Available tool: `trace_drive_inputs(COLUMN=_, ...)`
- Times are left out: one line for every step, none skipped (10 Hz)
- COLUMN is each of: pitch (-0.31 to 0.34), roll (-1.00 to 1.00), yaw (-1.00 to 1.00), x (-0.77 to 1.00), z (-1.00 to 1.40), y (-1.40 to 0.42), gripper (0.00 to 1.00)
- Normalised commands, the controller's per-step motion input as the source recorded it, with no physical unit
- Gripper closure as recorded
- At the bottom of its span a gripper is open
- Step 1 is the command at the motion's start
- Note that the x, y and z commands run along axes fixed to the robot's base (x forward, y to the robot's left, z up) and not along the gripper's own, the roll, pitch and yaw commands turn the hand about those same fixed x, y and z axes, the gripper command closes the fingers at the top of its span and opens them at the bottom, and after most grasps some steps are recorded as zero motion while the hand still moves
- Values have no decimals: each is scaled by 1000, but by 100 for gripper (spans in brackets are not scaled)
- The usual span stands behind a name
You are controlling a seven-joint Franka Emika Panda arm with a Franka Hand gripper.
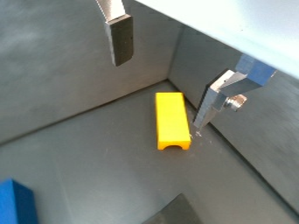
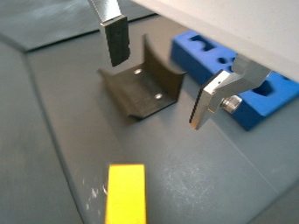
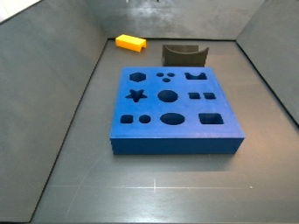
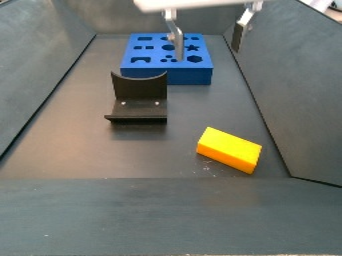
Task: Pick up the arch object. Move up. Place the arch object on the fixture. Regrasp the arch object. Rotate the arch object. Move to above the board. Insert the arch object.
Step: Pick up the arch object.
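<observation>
The arch object (image 4: 229, 150) is a small yellow-orange block lying flat on the grey floor, also seen in a side view (image 3: 129, 42) and in both wrist views (image 1: 172, 121) (image 2: 125, 194). The dark fixture (image 4: 138, 98) (image 3: 184, 54) (image 2: 142, 87) stands near the blue board (image 3: 173, 109) (image 4: 170, 58) (image 2: 222, 74). My gripper (image 4: 205, 40) (image 1: 158, 96) (image 2: 156, 94) hangs high above the floor, open, with nothing between its fingers (image 1: 121, 39). It is well clear of the arch object.
Grey walls (image 3: 70, 52) enclose the floor on all sides; the arch object lies close to a corner (image 1: 176, 79). A corner of the board (image 1: 14, 203) shows in a wrist view. Bare floor (image 4: 120, 160) lies between the fixture and the arch object.
</observation>
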Motion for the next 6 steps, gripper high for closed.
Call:
trace_drive_inputs(pitch=-53, roll=0, yaw=1000, x=-63, z=-517, y=149, gripper=0)
trace_drive_inputs(pitch=-86, roll=0, yaw=989, x=-83, z=-620, y=203, gripper=0)
trace_drive_inputs(pitch=-121, roll=6, yaw=926, x=-140, z=-657, y=254, gripper=0)
trace_drive_inputs(pitch=-116, roll=23, yaw=951, x=-111, z=-671, y=211, gripper=0)
trace_drive_inputs(pitch=-114, roll=19, yaw=969, x=-77, z=-717, y=197, gripper=0)
trace_drive_inputs(pitch=-130, roll=0, yaw=960, x=-37, z=-763, y=229, gripper=0)
